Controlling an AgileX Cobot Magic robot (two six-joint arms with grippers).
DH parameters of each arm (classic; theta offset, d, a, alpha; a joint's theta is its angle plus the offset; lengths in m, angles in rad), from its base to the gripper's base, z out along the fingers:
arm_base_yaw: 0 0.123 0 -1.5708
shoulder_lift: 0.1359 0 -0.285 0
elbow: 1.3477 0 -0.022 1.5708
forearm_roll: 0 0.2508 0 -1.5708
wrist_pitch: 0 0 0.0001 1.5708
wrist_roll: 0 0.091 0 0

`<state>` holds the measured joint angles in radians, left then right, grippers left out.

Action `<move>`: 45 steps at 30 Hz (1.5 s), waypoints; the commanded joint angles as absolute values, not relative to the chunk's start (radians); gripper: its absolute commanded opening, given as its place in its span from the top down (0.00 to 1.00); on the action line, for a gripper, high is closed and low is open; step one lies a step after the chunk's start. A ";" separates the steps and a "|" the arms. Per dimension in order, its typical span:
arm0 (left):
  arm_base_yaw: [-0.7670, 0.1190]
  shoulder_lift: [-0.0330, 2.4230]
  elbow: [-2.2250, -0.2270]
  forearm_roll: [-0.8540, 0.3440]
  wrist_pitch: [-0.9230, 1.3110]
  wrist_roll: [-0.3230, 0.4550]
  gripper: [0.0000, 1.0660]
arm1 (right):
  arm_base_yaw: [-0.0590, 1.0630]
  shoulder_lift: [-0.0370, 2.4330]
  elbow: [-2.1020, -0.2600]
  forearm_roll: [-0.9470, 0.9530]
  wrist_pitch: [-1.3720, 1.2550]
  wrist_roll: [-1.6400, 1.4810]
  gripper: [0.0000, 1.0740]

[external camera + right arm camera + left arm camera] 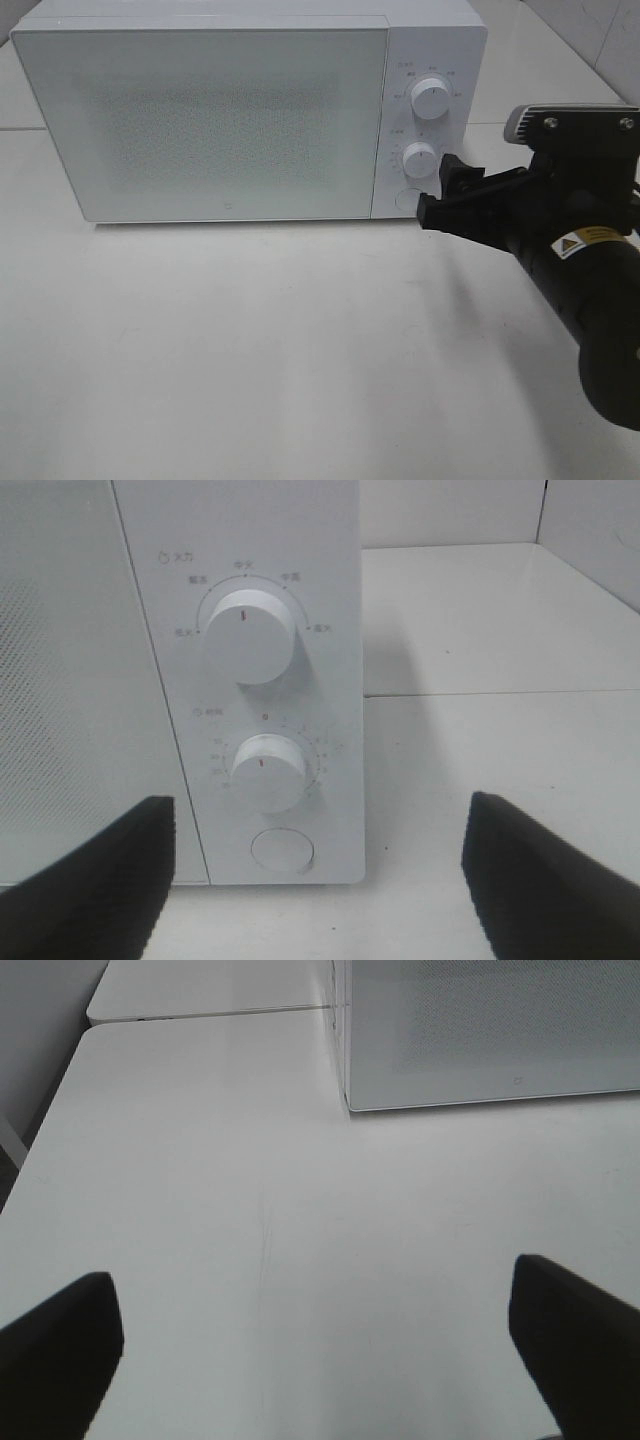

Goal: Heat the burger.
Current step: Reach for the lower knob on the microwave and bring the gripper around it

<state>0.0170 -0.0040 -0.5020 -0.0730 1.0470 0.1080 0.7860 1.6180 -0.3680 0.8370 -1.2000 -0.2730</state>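
The burger is out of view. A white microwave stands at the back of the table with its door closed. My right gripper is open and sits just in front of the control panel, level with the lower knob and the round button. In the right wrist view the fingers of my right gripper stand wide on either side of that button, with nothing between them. My left gripper is open over the bare table, short of the microwave's front left corner.
An upper knob sits above the lower knob on the panel. The white table stretches in front of the microwave. A seam joins a second table behind on the left.
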 commanded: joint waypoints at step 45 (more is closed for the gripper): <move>0.019 -0.027 -0.500 -0.082 1.038 0.107 0.03 | 0.639 2.066 -0.772 0.713 -1.293 -0.317 0.29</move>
